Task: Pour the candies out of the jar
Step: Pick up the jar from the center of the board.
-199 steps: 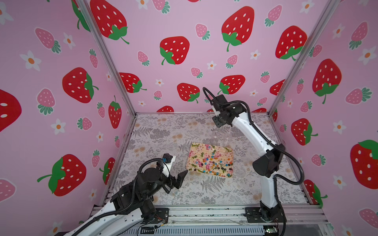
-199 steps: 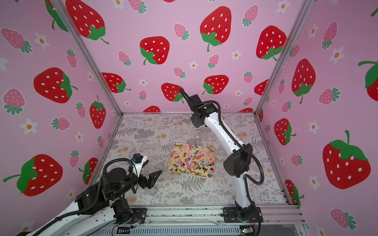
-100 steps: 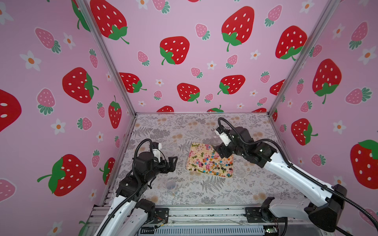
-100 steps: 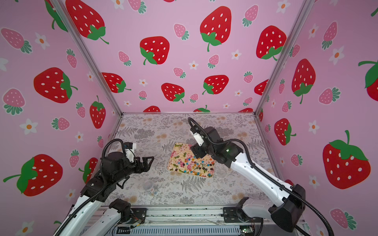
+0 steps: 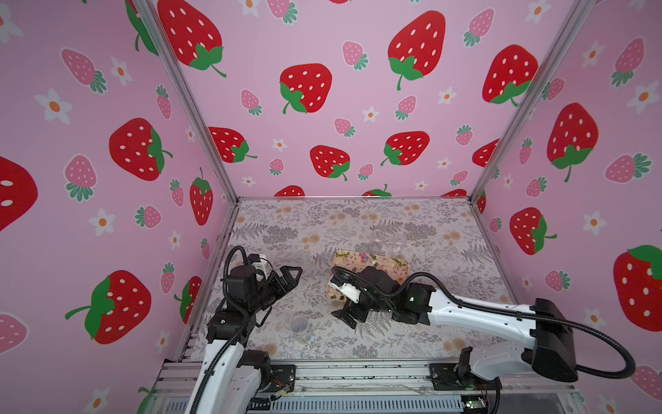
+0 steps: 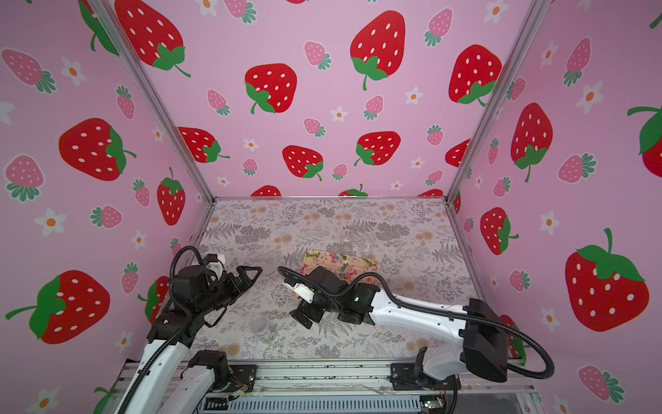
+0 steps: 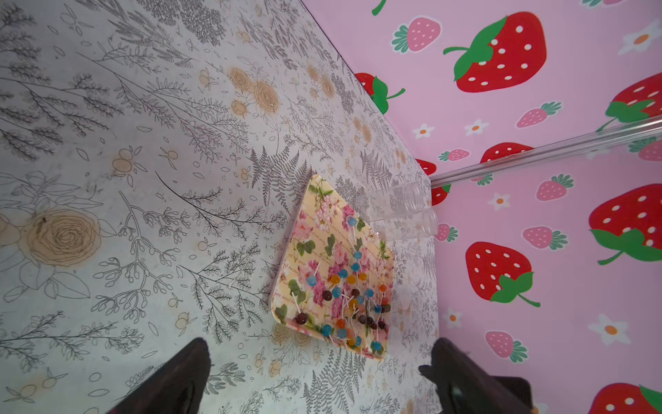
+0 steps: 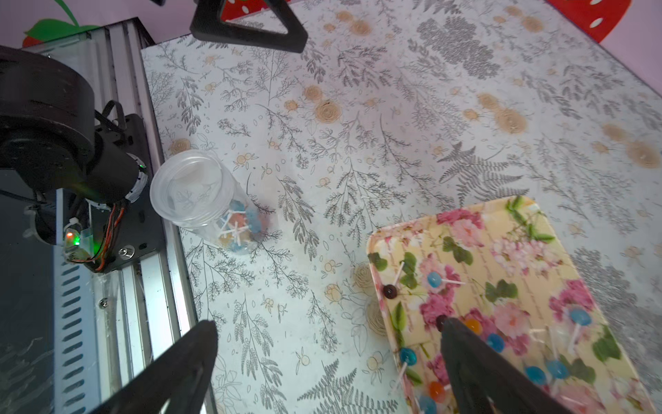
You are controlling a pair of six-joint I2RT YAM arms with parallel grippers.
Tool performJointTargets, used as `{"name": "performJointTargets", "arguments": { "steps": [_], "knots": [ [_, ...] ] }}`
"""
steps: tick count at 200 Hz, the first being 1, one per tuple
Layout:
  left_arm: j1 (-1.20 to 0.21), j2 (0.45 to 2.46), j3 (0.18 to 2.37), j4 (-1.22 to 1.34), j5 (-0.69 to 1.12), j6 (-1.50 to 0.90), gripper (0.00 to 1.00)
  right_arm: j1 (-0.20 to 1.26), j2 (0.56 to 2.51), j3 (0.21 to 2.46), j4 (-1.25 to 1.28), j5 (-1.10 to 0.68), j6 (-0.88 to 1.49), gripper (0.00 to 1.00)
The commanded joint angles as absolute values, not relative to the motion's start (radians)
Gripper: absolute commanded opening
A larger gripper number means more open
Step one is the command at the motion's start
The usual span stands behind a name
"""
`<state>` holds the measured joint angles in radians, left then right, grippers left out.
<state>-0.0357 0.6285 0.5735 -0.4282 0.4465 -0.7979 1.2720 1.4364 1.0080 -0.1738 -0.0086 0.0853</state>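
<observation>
A clear jar (image 8: 200, 200) stands upright near the table's front edge, with a few candies (image 8: 238, 225) at its bottom; it shows in both top views (image 5: 300, 326) (image 6: 263, 328). Many more candies (image 7: 351, 297) lie spread on the flowered tray (image 7: 333, 200). My right gripper (image 8: 329, 324) is open and empty, raised by the tray's near left corner (image 5: 349, 317), to the right of the jar. My left gripper (image 7: 318, 344) is open and empty, raised over the left side of the table (image 5: 290, 277), behind the jar and pointing toward the tray.
Two empty clear jars (image 5: 378, 236) (image 5: 397, 238) stand behind the tray (image 5: 394, 267), which my right arm partly covers. The metal rail and arm bases (image 8: 118, 229) run along the front edge right beside the jar. Pink walls close in three sides.
My right arm swung from the back jars over the tray down to its near left corner, jaws opening. My left gripper sank a little and drew back from the near jar.
</observation>
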Motion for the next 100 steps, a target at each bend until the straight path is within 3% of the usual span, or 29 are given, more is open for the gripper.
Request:
{"name": "performJointTargets", "arguments": {
  "steps": [1, 100],
  "knots": [
    [-0.017, 0.624, 0.554, -0.396, 0.467, -0.904, 0.99, 1.341, 1.505, 1.037, -0.036, -0.008, 0.078, 0.99],
    [0.005, 0.63, 0.549, -0.417, 0.439, -0.927, 0.99, 1.433, 1.751, 1.113, 0.19, 0.001, 0.044, 0.99]
  ]
}}
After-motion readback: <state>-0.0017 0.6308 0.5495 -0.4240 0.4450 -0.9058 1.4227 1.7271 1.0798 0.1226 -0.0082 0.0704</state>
